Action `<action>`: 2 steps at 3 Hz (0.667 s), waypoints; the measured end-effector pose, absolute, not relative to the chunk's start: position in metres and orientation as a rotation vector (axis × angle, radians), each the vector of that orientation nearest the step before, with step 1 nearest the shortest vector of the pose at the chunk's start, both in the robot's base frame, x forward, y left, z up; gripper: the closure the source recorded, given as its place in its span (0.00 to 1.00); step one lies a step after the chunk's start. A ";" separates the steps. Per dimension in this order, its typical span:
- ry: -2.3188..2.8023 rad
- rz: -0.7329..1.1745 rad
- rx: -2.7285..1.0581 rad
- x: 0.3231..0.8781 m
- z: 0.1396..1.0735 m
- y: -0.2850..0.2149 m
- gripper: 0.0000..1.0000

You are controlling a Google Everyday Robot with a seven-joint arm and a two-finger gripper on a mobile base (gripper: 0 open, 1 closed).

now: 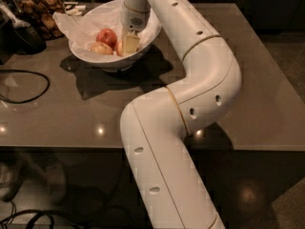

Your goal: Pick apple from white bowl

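Note:
The white bowl (83, 49) stands at the table's far left, lined with white paper. My gripper (129, 44) reaches down into its right side from above. A red apple (106, 36) lies in the middle of the bowl, with a paler yellowish apple (101, 48) in front of it. An orange-red apple (118, 47) shows only as a sliver right against the gripper's left side; the rest is hidden behind the gripper. I cannot tell if the gripper holds it.
A glass jar of brown snacks (40, 8) stands behind the bowl at the far left. A black cable (28, 78) loops on the table's left side. My white arm (190, 94) crosses the table's middle. The table's front edge (62, 148) is near.

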State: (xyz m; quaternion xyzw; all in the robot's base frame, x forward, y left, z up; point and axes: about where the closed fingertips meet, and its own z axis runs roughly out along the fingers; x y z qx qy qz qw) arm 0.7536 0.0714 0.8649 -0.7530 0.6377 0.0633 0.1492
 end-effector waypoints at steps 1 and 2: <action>1.822 0.162 -2.138 0.761 0.867 0.076 1.00; 1.794 0.120 -2.079 0.757 0.907 0.083 1.00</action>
